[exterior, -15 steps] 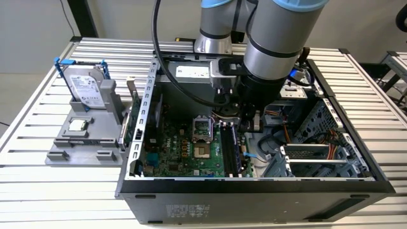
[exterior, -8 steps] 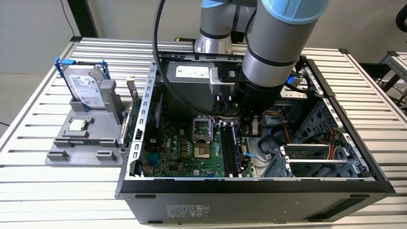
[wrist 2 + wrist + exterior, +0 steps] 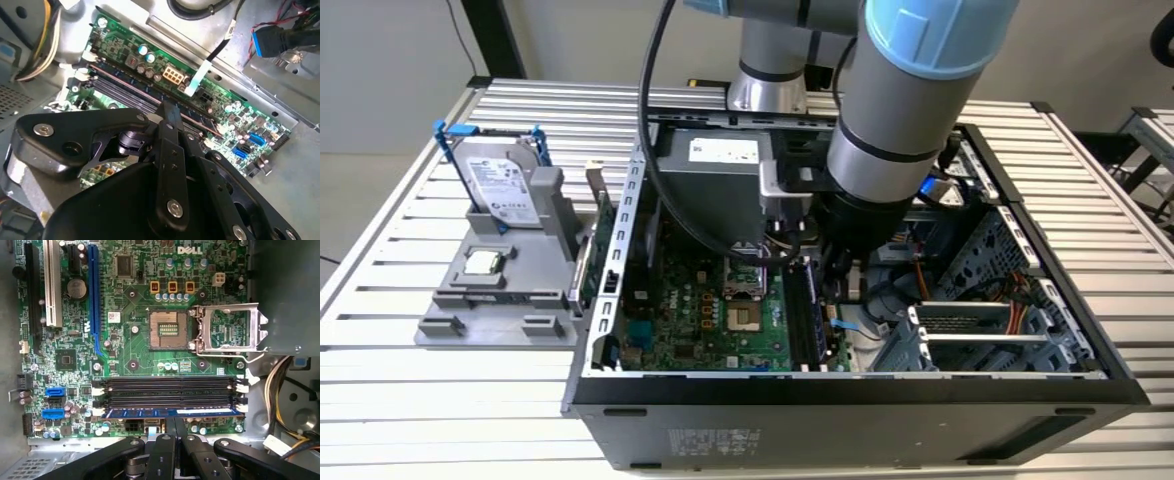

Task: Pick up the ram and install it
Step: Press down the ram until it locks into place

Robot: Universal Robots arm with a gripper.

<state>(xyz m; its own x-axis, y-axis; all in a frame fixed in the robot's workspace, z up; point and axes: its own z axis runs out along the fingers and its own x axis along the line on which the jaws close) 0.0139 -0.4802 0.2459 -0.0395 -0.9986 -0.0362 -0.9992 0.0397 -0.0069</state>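
Ram, long thin stick seen edge-on as a bluish strip point(image 3: 150, 412), sits along the outermost of the four long black plastic memory slots point(image 3: 170, 390), the one closest to the gripper, on the green motherboard point(image 3: 135, 347). It lies level from the slot's one white end latch point(image 3: 242, 407) to the other. Whether it is fully seated cannot be told.

Black two-finger gripper point(image 3: 178, 421) is directly over the stick's middle. Its fingers are drawn together with only a thin slit between them, and the tips are at the stick's top edge, apparently touching it. The slit runs across the stick, so the fingers are not clamped on its faces. In the second wrist view the gripper point(image 3: 169, 107) tip comes down onto the row of slots.

In the exterior view the grey and light-blue robot arm point(image 3: 894, 120) reaches down into the open black computer case point(image 3: 854, 410), which lies on a slatted aluminium table point(image 3: 400, 400).

The square CPU socket point(image 3: 169, 330) is bare, with its silver metal retention frame point(image 3: 230, 327) flipped open beside it. A blue expansion slot point(image 3: 93, 295) is well apart from the stick.

On the exterior view's left, outside the case, a silver hard drive with blue rails point(image 3: 500, 180) stands upright in a grey plastic fixture point(image 3: 494, 300).
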